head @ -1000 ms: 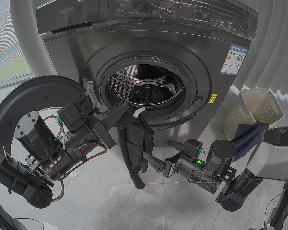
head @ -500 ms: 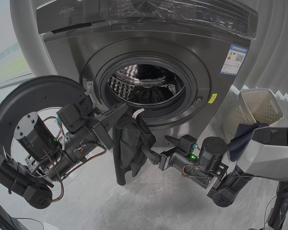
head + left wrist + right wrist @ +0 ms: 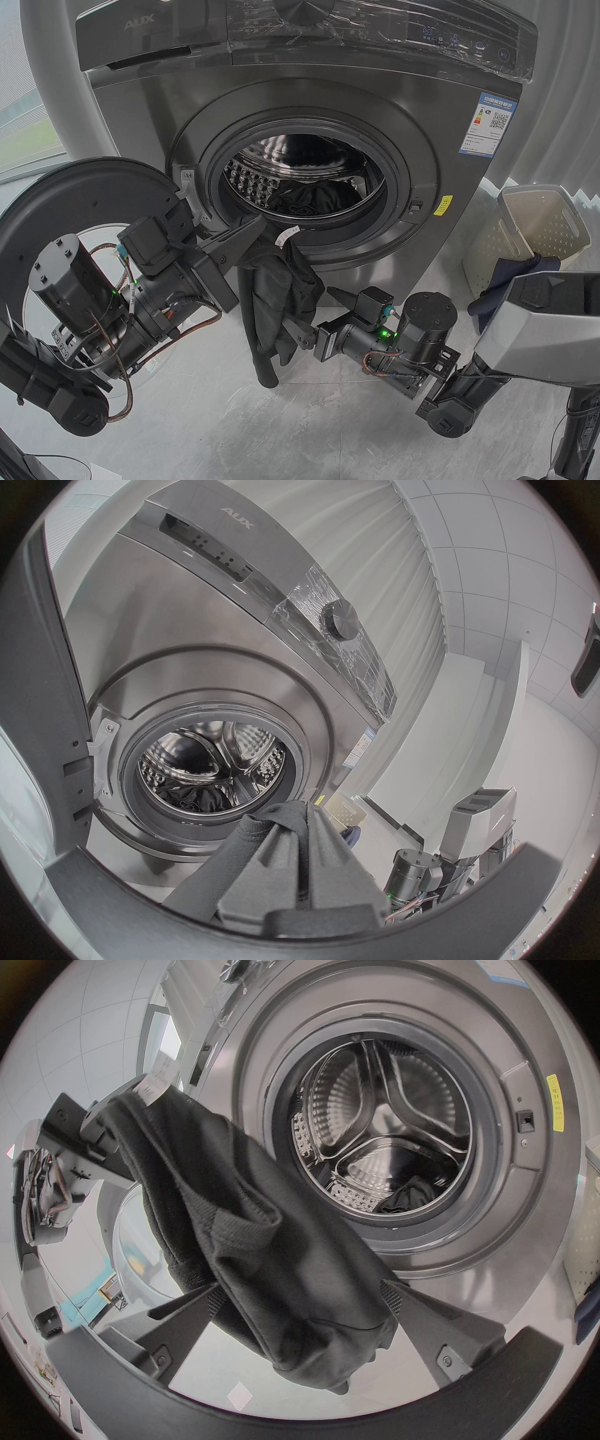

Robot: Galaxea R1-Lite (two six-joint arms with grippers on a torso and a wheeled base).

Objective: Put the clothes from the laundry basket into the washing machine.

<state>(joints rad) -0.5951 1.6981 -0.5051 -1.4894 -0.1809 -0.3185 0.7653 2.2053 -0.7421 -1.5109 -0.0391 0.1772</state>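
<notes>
my left gripper is pinched tight on the dark garment at 8 o'clock of the washing machine mouth — cloth hanging toward 6. my right gripper is spread wide, fingers flanking the lower fold.

The garment is hanging straight below the left hand, just in front of the washing machine opening. The right hand is sitting lower, straddling the garment's bottom part. More clothes are lying in the drum beyond the left hand, with the door standing open to its left. The laundry basket is sitting well right of the right hand, a cloth draping over its rim.
</notes>
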